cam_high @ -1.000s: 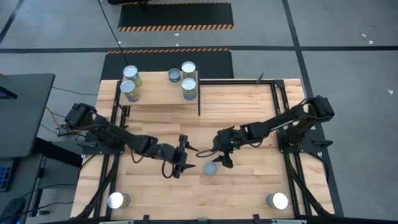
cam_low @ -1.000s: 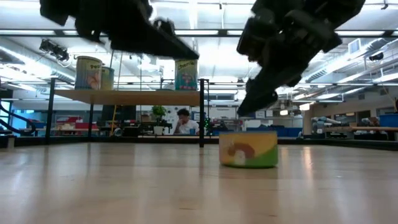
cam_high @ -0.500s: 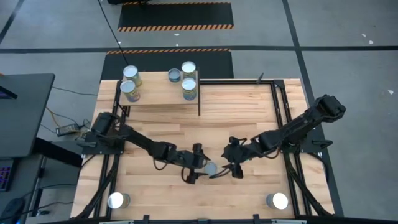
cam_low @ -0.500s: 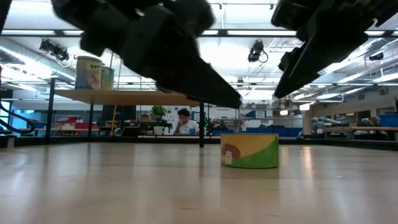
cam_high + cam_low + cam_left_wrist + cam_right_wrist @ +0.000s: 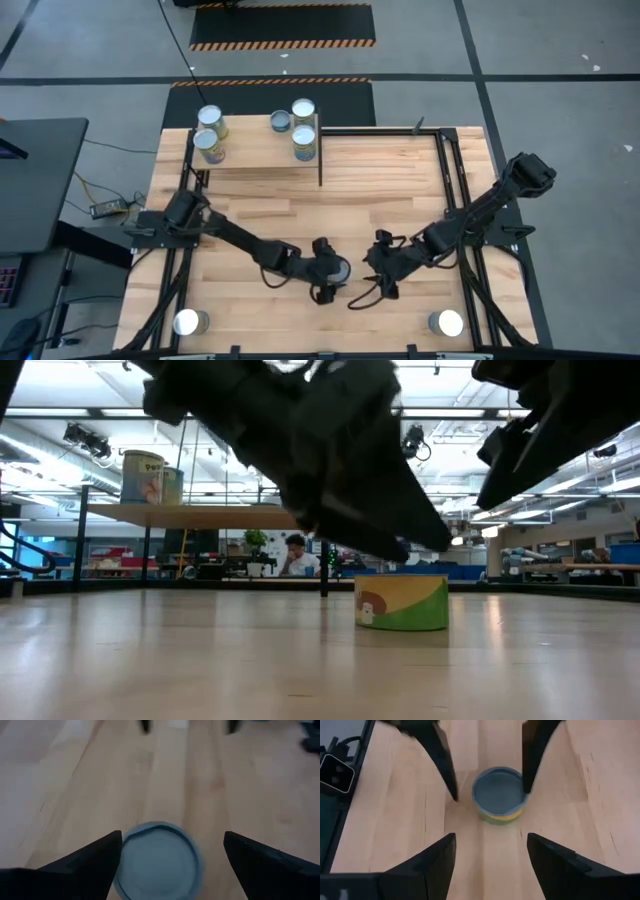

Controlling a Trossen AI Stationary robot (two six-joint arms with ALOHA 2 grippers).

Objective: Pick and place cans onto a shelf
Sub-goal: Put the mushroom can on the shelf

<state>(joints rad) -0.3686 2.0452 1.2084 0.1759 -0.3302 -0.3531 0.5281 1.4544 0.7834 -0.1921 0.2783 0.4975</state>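
Left fingers [image 5: 445,765] flank the can [image 5: 499,795]; bare tabletop [image 5: 250,310] all around.

Two dark jointed arms, black cables looped alongside, each tool [image 5: 170,857] ending in tapered black fingers [image 5: 440,857]

Grey floor [image 5: 560,60] with hazard-striped black mats [image 5: 283,25], bright ceiling striplights [image 5: 250,412]

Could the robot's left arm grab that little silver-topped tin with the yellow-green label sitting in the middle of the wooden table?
Probably yes. The left gripper hangs right over the small silver-topped, yellow-green tin, its dark fingers spread open on either side with nothing between. The right gripper is open too and stands back from the tin.
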